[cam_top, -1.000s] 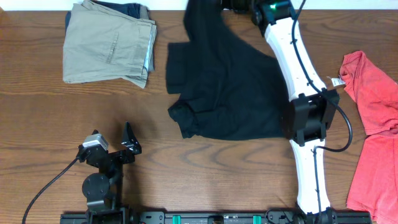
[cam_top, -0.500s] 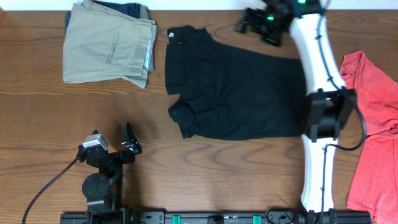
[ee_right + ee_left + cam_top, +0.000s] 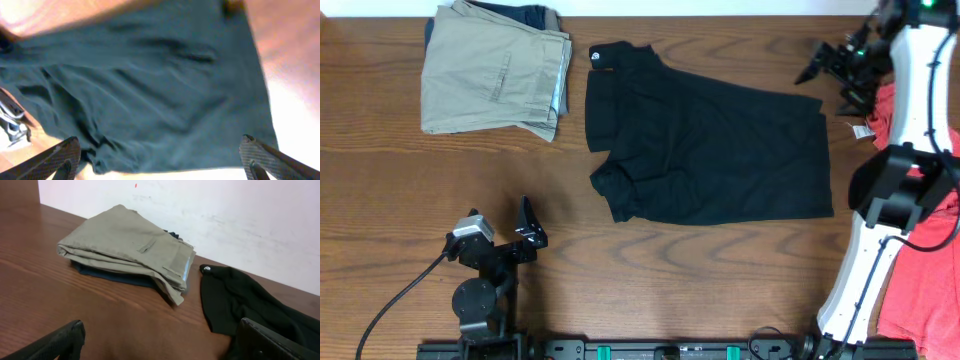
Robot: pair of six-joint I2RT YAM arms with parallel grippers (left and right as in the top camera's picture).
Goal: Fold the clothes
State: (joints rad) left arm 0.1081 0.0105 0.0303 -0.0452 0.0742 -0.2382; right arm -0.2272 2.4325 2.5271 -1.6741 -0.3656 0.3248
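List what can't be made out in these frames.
- Dark garment under the khaki trousers: overhead, left wrist, mostly covered, type unclear.
- Red shirt: overhead, cut by right edge, partly behind right arm.
- Black garment logo: too small to read.
- Right wrist: motion blur hides fabric detail.

The right wrist view is blurred: the black garment (image 3: 150, 90) shows only as soft folds, running off the left edge. The left wrist view cuts it off at right and bottom. Its white logo (image 3: 597, 57) is too small to read. The khaki trousers (image 3: 490, 75) cover most of a dark garment (image 3: 115, 276). The red shirt (image 3: 925, 290) runs past the right edge, partly behind the right arm (image 3: 918, 90).
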